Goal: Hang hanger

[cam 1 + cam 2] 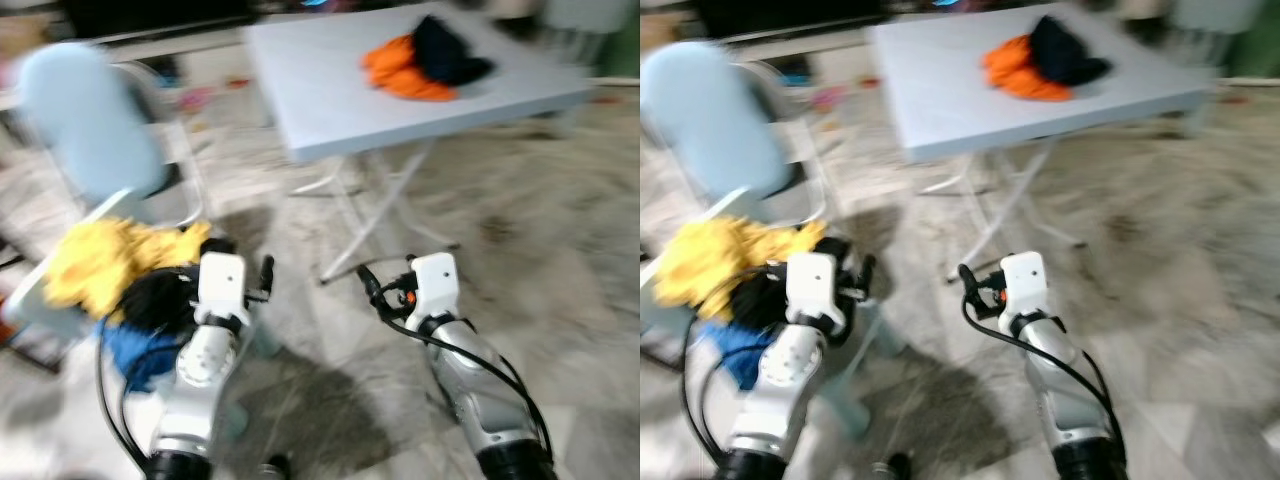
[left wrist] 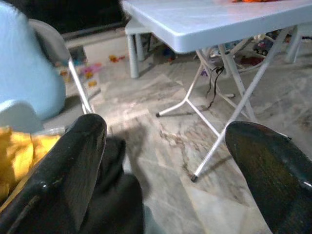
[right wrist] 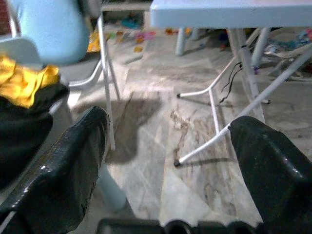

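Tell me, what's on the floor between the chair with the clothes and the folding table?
Bare marble floor lies between the chair and the folding table, crossed by a shadow, as the left eye view shows.

- The left arm (image 1: pixel 200 370), in the lower left of the head view, is a silver, rounded metal limb ending in a white boxy wrist block.
- The right arm (image 1: pixel 475 385), in the lower right, has the same silver shell and white block, with a small orange spot beside the block.
- Black cables loop along both arms, and each arm meets a black ring at the bottom edge of the frame.
- The left gripper (image 2: pixel 165 165) has two broad, glossy black fingers (image 2: pixel 63 180) with rounded tips and light scuffs.
- The right gripper (image 3: pixel 168 165) has matching black fingers (image 3: pixel 63 170), faintly textured.
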{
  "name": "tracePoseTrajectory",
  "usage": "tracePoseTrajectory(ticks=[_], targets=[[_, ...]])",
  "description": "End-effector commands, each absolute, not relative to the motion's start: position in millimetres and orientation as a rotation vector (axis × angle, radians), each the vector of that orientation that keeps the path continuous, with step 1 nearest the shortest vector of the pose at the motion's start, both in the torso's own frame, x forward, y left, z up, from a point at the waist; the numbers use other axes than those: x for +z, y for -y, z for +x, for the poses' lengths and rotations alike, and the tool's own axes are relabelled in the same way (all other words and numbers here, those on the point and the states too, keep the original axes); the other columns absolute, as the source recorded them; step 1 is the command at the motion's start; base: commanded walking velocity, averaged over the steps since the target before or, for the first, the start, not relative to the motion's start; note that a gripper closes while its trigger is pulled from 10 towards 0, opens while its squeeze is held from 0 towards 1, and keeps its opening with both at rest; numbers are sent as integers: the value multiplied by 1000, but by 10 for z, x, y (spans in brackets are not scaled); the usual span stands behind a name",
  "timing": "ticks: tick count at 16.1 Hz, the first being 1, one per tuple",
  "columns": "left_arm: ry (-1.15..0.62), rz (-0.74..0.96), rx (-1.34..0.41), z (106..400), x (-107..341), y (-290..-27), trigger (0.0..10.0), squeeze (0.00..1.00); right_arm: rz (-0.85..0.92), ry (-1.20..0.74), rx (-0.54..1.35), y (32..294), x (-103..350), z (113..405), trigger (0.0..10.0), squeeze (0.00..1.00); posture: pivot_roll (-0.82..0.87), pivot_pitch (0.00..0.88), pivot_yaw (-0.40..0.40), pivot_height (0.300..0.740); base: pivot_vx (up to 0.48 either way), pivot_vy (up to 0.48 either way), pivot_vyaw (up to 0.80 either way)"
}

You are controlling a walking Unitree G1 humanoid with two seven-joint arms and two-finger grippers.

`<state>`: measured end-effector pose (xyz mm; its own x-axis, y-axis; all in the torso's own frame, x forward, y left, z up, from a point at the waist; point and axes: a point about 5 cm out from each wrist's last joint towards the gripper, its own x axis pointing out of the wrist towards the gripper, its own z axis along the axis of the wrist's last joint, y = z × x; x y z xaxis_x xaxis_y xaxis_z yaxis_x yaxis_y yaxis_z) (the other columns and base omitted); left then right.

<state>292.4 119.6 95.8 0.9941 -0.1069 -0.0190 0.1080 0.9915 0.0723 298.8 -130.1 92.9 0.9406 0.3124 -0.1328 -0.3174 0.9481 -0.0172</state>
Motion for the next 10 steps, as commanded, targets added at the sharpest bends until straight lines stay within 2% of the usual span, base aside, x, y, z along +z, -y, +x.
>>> tracePoseTrajectory(ticks=[1, 6, 10], targets=[[-26, 91, -95, 2933, 947, -1251, 10000, 0, -37, -102, 339, 1242, 1005, 3009, 10000, 0, 7, 99, -17, 740, 0, 0, 800], [-51, 78, -62, 2945, 928, -1270, 10000, 0, -31, -113, 342, 1252, 972, 2980, 10000, 0, 8, 99, -14, 740, 0, 0, 725], [-50, 69, -67, 2933, 922, -1247, 10000, 0, -15, -113, 335, 1247, 975, 2982, 10000, 0, 9, 99, -13, 740, 0, 0, 0]])
